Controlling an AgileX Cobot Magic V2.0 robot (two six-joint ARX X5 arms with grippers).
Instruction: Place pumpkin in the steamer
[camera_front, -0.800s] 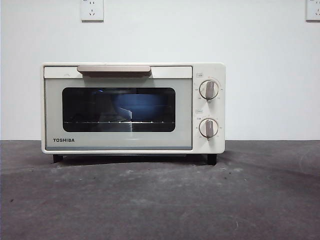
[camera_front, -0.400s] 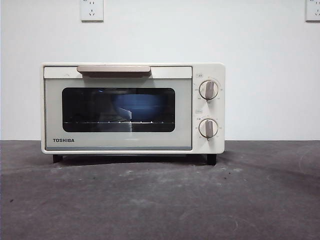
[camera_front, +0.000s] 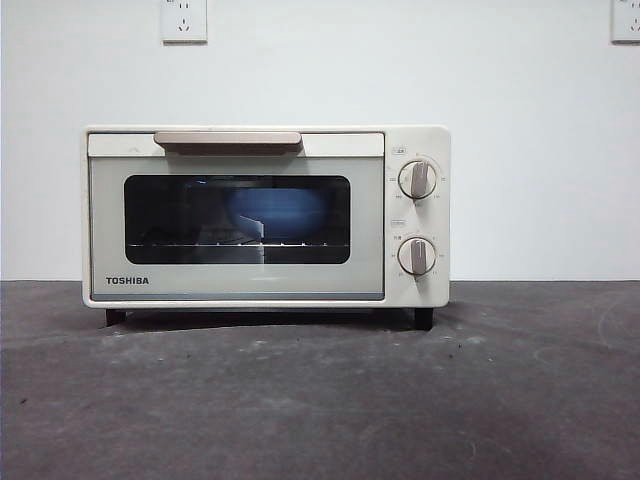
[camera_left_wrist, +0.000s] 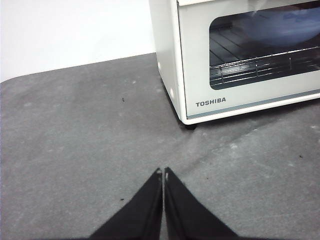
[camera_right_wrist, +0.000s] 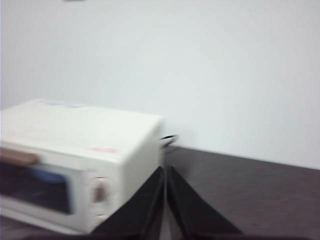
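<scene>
The left gripper (camera_left_wrist: 163, 172) hangs over the dark table (camera_front: 320, 400) before the steamer's (camera_front: 265, 215) TOSHIBA corner, jaws pressed together, holding nothing. The steamer's door is closed; behind its glass shows only a blue shape. The pumpkin is nowhere visible. The right gripper (camera_right_wrist: 164, 172), jaws together and empty, is raised beside the steamer's knob (camera_right_wrist: 100, 190) end.
</scene>
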